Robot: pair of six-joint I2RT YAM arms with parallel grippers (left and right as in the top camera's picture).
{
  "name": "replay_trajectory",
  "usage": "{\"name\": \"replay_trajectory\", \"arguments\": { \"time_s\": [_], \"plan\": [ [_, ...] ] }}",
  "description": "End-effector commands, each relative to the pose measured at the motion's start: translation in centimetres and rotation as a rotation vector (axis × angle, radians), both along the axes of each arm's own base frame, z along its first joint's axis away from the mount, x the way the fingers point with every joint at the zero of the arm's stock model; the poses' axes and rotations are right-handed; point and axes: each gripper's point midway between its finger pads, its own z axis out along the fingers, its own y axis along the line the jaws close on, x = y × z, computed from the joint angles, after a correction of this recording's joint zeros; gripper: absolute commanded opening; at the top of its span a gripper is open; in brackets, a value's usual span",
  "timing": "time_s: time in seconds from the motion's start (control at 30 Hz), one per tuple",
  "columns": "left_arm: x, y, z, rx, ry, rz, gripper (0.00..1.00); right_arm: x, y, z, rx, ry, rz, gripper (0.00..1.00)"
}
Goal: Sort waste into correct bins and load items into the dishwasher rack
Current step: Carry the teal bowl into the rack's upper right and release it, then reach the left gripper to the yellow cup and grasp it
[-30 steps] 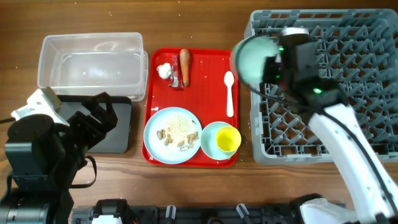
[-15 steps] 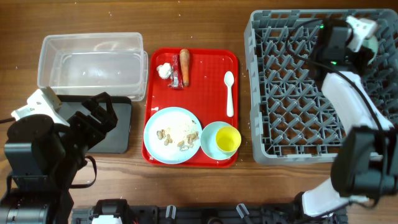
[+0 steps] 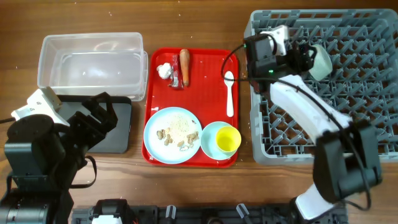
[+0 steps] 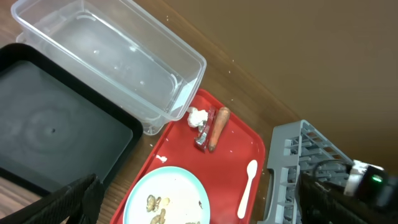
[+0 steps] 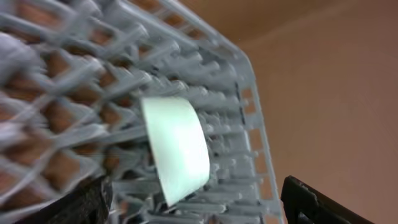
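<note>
The mint green round bowl, carried a second ago, is now stood on edge among the pegs at the far side of the large square grey plastic rack (one item loaded). The right pincer is spread wide, released, nothing gripped; the left pincer is likewise spread and empty.

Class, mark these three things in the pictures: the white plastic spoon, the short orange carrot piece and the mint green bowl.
White plastic spoon [image 3: 229,97], overhead view, middle of its handle.
Short orange carrot piece [image 3: 185,66], overhead view, middle of its length.
Mint green bowl [image 5: 178,149], right wrist view, its outer wall.
</note>
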Motion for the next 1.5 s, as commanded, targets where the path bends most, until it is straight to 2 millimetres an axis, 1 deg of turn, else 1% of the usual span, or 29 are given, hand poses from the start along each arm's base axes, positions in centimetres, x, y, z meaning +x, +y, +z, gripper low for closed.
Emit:
{"name": "replay_trajectory", "arguments": {
  "time_s": [0.0,0.1,0.13,0.17,0.2,0.23,0.27,0.33,0.37,0.43,0.47,0.5,0.67,0.7,0.73,0.77,0.83,0.87,0.9,0.97,1.0,1.03,1.1,1.17,1.2,1.27,1.33,1.4,1.47],
  "plan": [
    [-0.1,0.0,0.5,-0.013,-0.014,0.006,1.00,-1.8,7.7,2.1,0.498,0.016,0.288,0.88],
    [-0.1,0.0,0.5,-0.012,-0.014,0.005,1.00,-7.2,15.5,2.1,1.018,0.218,0.491,0.83],
    [-0.1,0.0,0.5,-0.013,-0.014,0.006,1.00,-9.7,18.2,2.5,1.169,0.329,0.578,0.76],
    [-0.1,0.0,0.5,-0.013,-0.014,0.006,1.00,-12.1,20.3,2.6,1.287,0.441,0.632,0.69],
    [-0.1,0.0,0.5,-0.013,-0.014,0.006,1.00,-14.0,21.3,2.0,1.349,0.534,0.626,0.63],
    [-0.1,0.0,0.5,-0.013,-0.014,0.006,1.00,-14.8,21.1,0.9,1.347,0.573,0.554,0.59],
    [-0.1,0.0,0.5,-0.013,-0.014,0.006,1.00,-15.1,20.3,-0.5,1.311,0.590,0.471,0.58],
    [-0.1,0.0,0.5,-0.013,-0.014,0.006,1.00,-15.4,17.9,-3.5,1.188,0.603,0.311,0.53],
    [-0.1,0.0,0.5,-0.012,-0.014,0.005,1.00,-15.5,17.8,-4.0,1.179,0.618,0.307,0.53],
    [-0.1,0.0,0.5,-0.012,-0.014,0.005,1.00,-15.1,17.8,-4.1,1.172,0.604,0.307,0.54],
    [-0.1,0.0,0.5,-0.013,-0.014,0.006,1.00,-14.9,17.5,-4.2,1.164,0.593,0.289,0.58],
    [-0.1,0.0,0.5,-0.013,-0.014,0.006,1.00,-15.0,16.9,-4.4,1.164,0.588,0.249,0.59],
    [0.0,0.5,0.6,0.003,-0.020,0.028,1.00,-15.8,16.5,-4.6,1.152,0.623,0.236,0.58],
    [-0.1,0.0,0.5,-0.013,-0.015,0.007,1.00,-15.7,16.5,-4.6,1.152,0.622,0.237,0.53],
    [0.0,-1.1,0.6,-0.049,-0.019,-0.047,1.00,-15.7,16.6,-4.6,1.155,0.618,0.235,0.51],
    [-0.1,-1.8,0.6,-0.070,-0.019,-0.081,1.00,-15.7,16.6,-4.5,1.156,0.615,0.235,0.50],
    [0.6,-2.8,1.5,-0.103,-0.061,-0.129,1.00,-15.5,16.6,-4.1,1.159,0.599,0.245,0.48],
    [1.1,-3.5,1.3,-0.132,-0.049,-0.162,0.99,-15.3,16.5,-3.7,1.164,0.578,0.255,0.48],
    [1.6,-4.3,0.2,-0.160,-0.003,-0.197,0.99,-14.8,16.5,-3.0,1.179,0.542,0.261,0.49],
    [2.4,-6.0,-3.5,-0.160,0.155,-0.267,0.95,-13.7,15.8,-1.5,1.217,0.455,0.255,0.49],
    [2.7,-7.8,-6.3,-0.118,0.262,-0.361,0.88,-12.9,15.0,-0.6,1.248,0.387,0.225,0.50],
    [3.0,-9.5,-8.8,-0.079,0.353,-0.443,0.85,-12.3,14.2,0.1,1.276,0.336,0.191,0.52],
    [3.4,-12.0,-12.6,-0.006,0.490,-0.527,0.79,-11.8,12.9,0.8,1.304,0.278,0.146,0.53],
    [4.1,-14.5,-16.0,0.093,0.577,-0.585,0.79,-11.5,11.4,1.1,1.310,0.244,0.110,0.57],
    [4.5,-16.4,-18.0,0.148,0.606,-0.628,0.79,-11.5,10.7,1.0,1.311,0.240,0.086,0.59],
    [4.9,-19.1,-20.9,0.227,0.634,-0.682,0.72,-11.9,9.8,0.7,1.309,0.249,0.045,0.65],
    [4.5,-21.8,-23.5,0.277,0.659,-0.748,0.64,-12.4,9.0,0.3,1.294,0.263,0.015,0.68],
    [4.1,-23.3,-24.4,0.291,0.657,-0.787,0.63,-12.6,8.6,0.1,1.279,0.266,-0.001,0.69],
    [3.3,-25.0,-24.7,0.306,0.641,-0.836,0.63,-12.5,8.5,0.1,1.275,0.263,-0.004,0.70]
  ]
}}
